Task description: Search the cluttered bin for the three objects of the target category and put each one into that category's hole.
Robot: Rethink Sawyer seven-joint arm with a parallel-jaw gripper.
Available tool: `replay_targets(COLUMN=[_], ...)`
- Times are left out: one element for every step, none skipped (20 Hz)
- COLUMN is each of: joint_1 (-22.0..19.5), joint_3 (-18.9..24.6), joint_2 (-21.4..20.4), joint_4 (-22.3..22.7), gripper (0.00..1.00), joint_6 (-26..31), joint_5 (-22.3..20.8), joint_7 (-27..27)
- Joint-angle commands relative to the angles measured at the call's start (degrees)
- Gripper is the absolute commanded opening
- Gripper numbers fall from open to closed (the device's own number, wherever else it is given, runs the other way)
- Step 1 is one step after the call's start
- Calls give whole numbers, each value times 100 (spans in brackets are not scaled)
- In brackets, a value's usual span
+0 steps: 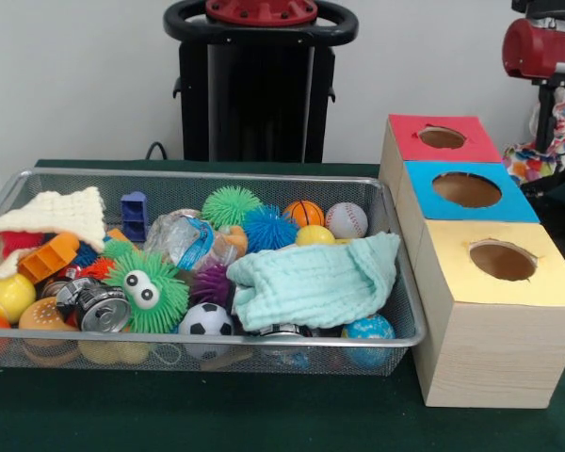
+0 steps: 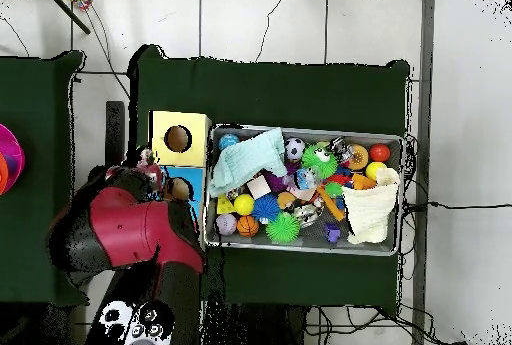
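The wire mesh bin [image 1: 217, 175] stands left of the wood box and is full of toys; it also shows in the overhead view [image 2: 310, 129]. The yellow-topped hole [image 1: 502, 261] is the nearest of three in the front view, and shows from above [image 2: 178, 139]. My gripper [image 1: 544, 141] hangs at the far right, beyond the blue and red tops. It is shut on a crumpled wrapper [image 1: 532, 162] printed in several colours. From above, gripper and wrapper [image 2: 150, 173] sit beside the box, on the side away from the bin. Another crumpled clear-and-blue wrapper [image 1: 190, 240] lies mid-bin.
The blue-topped hole [image 1: 466, 189] and red-topped hole [image 1: 442, 137] lie behind the yellow one. The bin holds a mint cloth [image 1: 315, 282], a cream knitted cloth [image 1: 52, 217], a green spiky ball with eyes [image 1: 146, 292], cans [image 1: 94, 306] and several balls. The black pedestal [image 1: 261, 85] stands behind.
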Motion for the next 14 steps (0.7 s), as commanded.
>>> replay_targets(joint_1=[43, 46, 47, 74, 84, 93, 89, 93, 73, 50, 37, 19, 24, 15], joint_3=[-623, -643, -653, -692, -710, -728, -711, -700, -659, -607, -568, -524, -512, -500], joint_2=[704, 751, 829, 900, 995, 1090, 1196, 1298, 1391, 1465, 1521, 1559, 1599, 1634], joint_4=[-709, -716, -731, -718, -729, -739, -742, -753, -754, -762, -765, -769, -780, -817], gripper=[0, 0, 0, 0, 0, 0, 0, 0, 0, 0, 0, 0, 0, 0], joint_6=[-278, -347, -402, -481, -552, -624, -717, -832, -968, -1075, -1173, -1208, -1253, -1250], joint_5=[449, 474, 498, 522, 543, 565, 598, 629, 662, 692, 716, 737, 767, 803], joint_7=[1548, 1549, 1544, 1546, 1530, 1515, 1502, 1488, 1473, 1452, 1429, 1397, 1376, 1345])
